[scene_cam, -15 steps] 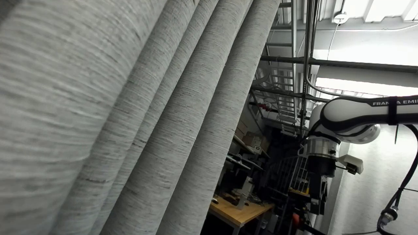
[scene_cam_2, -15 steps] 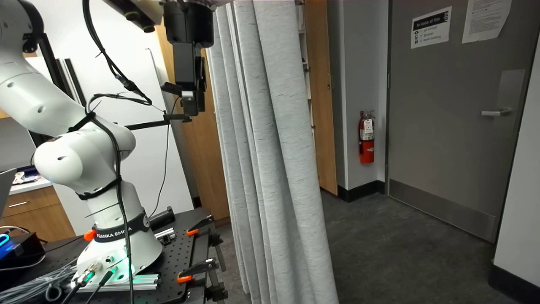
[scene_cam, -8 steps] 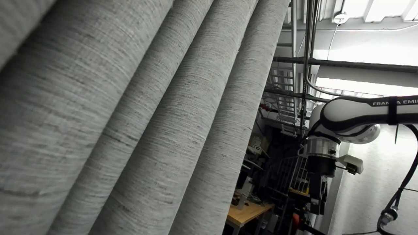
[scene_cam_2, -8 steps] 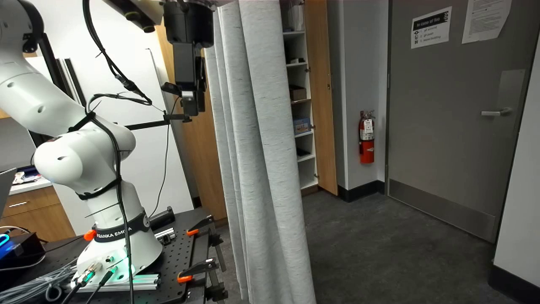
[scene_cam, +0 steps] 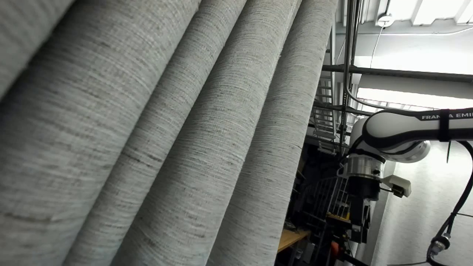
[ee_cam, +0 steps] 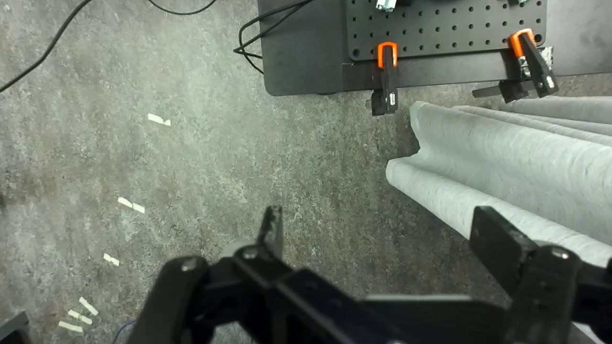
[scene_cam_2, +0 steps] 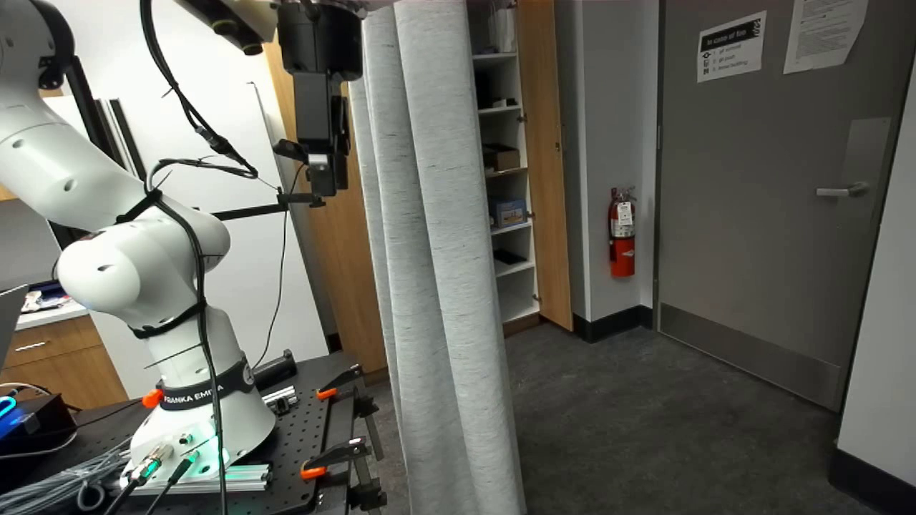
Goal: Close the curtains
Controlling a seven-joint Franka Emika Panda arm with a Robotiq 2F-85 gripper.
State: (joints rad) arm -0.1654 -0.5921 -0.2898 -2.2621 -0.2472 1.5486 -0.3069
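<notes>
The light grey curtain hangs in long folds. It fills the left and middle of an exterior view [scene_cam: 192, 147] and hangs beside the arm in an exterior view [scene_cam_2: 444, 250]. In the wrist view the curtain [ee_cam: 516, 153] lies at the right, below the gripper, its lower hem near the floor. My gripper [ee_cam: 377, 215] points down with its fingers wide apart and only floor between them. The right finger overlaps the curtain's edge in the wrist view; I cannot tell if it touches. The gripper also shows in both exterior views [scene_cam: 359, 229] [scene_cam_2: 322, 172].
The black mounting table [ee_cam: 306, 71] has orange-tipped clamps [ee_cam: 387, 71] on its edge close to the curtain. An open cabinet [scene_cam_2: 508, 214], a fire extinguisher [scene_cam_2: 622, 232] and a grey door [scene_cam_2: 773, 214] stand behind the curtain. A wooden desk [scene_cam: 292, 238] is farther off.
The curtain's free edge has swung toward the arm: rightward in an exterior view, covering the desk, and leftward in an exterior view, uncovering the cabinet shelves. The arm and gripper have not visibly moved.
</notes>
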